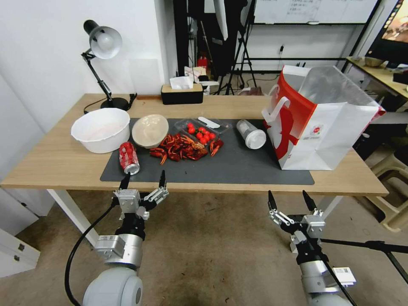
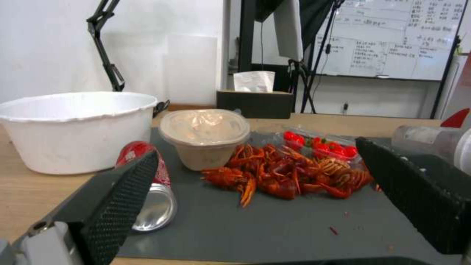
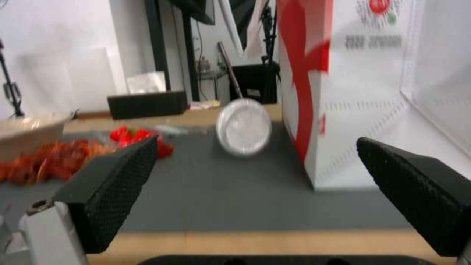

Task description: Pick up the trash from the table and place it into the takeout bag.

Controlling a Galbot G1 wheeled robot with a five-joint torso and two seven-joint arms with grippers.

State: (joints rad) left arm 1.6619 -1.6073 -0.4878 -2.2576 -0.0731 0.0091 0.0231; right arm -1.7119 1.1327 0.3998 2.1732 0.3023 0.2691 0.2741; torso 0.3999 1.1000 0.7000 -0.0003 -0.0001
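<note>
Light-wood table [image 1: 55, 163], grey mat [image 1: 238, 168]. Left pincer [image 1: 143, 180] spread wide, empty, at near edge by red soda can [image 1: 128, 157]. Right pincer [image 1: 291, 202] wide, empty, below takeout bag [image 1: 327, 127] standing right.

In the left wrist view the red soda can [image 2: 147, 184] at lower left is half hidden behind a black finger pad [image 2: 117, 202], the clear lidded cup [image 2: 432, 141] runs off the right edge, and the whiteboard [image 2: 392, 40] writing at upper right is too small to read.
</note>
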